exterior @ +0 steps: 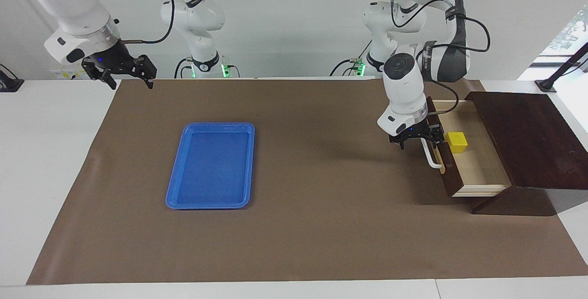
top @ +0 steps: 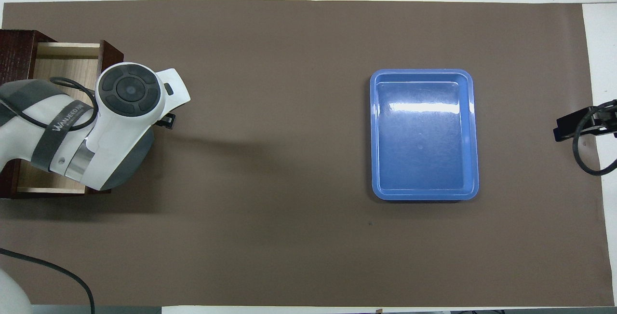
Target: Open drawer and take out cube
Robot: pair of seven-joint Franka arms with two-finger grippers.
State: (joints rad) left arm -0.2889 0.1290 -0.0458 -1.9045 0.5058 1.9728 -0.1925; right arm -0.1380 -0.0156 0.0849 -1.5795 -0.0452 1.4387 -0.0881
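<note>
Half the job is done: your drawer (exterior: 477, 161) stands pulled out at the left arm's end of the desk.

Inside lies the cube (exterior: 456, 142), untouched; left gripper (exterior: 417, 139) at the handle (exterior: 432, 156), grip unclear; right gripper (exterior: 124, 73) waits parted, empty, near the corner.

Drawer (exterior: 477, 166): dark brown wood front, pale light-wood interior, white bar handle (exterior: 432, 156) on tan strip. Cube (exterior: 456, 142): bright yellow, plain. Tray (exterior: 211, 166), left of centre in facing view: solid glossy blue. Table mat (exterior: 321, 225): flat brown. Tabletop (exterior: 46, 152): white. Arms white with grey bands; grippers black.
</note>
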